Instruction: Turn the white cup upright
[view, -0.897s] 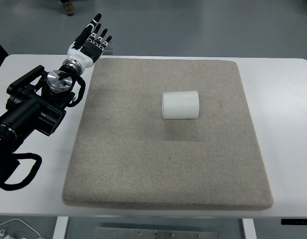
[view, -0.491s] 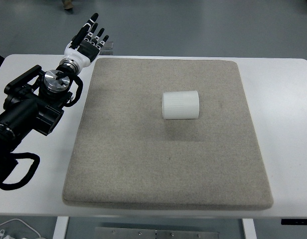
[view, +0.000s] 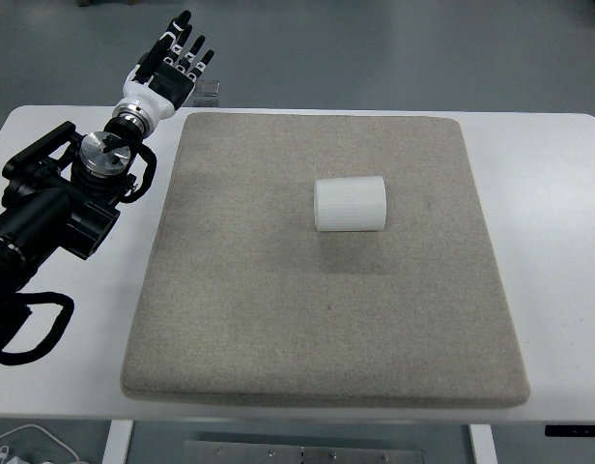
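A white ribbed cup [view: 350, 204] lies on its side near the middle of a grey felt mat [view: 278, 319], its axis running left to right. My left hand [view: 169, 64] is at the far left corner of the table, beyond the mat's edge, fingers spread and holding nothing. It is well apart from the cup, up and to the left of it. The black left arm [view: 56, 203] comes in along the left edge. The right arm does not show.
The mat lies on a white table [view: 558, 242]. A small grey block [view: 210, 90] sits at the table's far edge by the left hand. Grey floor lies beyond the table. A white cable [view: 27, 440] shows at the bottom left.
My left hand and arm have drifted a little up and to the left, away from the mat. The cup has not moved.
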Controlling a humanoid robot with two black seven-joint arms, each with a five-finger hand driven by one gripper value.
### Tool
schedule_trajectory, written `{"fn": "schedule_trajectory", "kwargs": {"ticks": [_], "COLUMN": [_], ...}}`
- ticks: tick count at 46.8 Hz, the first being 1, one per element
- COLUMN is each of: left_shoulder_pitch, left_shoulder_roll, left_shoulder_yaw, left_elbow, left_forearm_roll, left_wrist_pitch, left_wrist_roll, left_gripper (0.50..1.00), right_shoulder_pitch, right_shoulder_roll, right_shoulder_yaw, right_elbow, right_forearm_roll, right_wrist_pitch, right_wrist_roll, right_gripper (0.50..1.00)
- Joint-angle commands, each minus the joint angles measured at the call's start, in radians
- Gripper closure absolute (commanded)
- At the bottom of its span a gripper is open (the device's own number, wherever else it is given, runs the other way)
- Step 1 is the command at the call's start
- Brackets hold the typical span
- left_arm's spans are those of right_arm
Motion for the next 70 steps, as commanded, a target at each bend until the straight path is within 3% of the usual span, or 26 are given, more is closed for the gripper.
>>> {"fn": "schedule_trajectory", "kwargs": {"ticks": [1, 20, 26, 41, 55, 70], "left_shoulder_pitch": [-0.012, -0.014, -0.034, -0.064, -0.060, -0.074], "left_shoulder_roll": [0.000, 0.086, 0.123, 0.161, 0.163, 0.140], "left_shoulder_yaw": [0.006, -0.009, 0.008, 0.012, 0.012, 0.071], "left_elbow": [-0.024, -0.328, -0.417, -0.560, -0.713, -0.812], "left_forearm_roll": [0.088, 0.570, 0.700, 1.122, 1.470, 1.639], "left_wrist_pitch": [0.001, 0.000, -0.005, -0.082, -0.223, -0.230], "left_wrist_roll": [0.000, -0.018, 0.008, 0.100, 0.236, 0.417], "left_gripper": [0.504, 0.506, 0.506, 0.512, 0.516, 0.519], "right_shoulder_pitch": [0.000, 0.000, 0.000, 0.000, 0.000, 0.000], "right_shoulder_roll": [0.000, 0.000, 0.000, 0.000, 0.000, 0.000], "right_shoulder_yaw": [0.000, 0.000, 0.000, 0.000, 0.000, 0.000], "right_elbow": [0.000, 0.000, 0.000, 0.000, 0.000, 0.000], "right_forearm_roll": [0.000, 0.000, 0.000, 0.000, 0.000, 0.000], "right_wrist_pitch": [0.001, 0.000, 0.000, 0.000, 0.000, 0.001], "right_wrist_roll": [0.000, 0.000, 0.000, 0.000, 0.000, 0.000], "right_gripper": [0.570, 0.570, 0.570, 0.570, 0.570, 0.570]}}
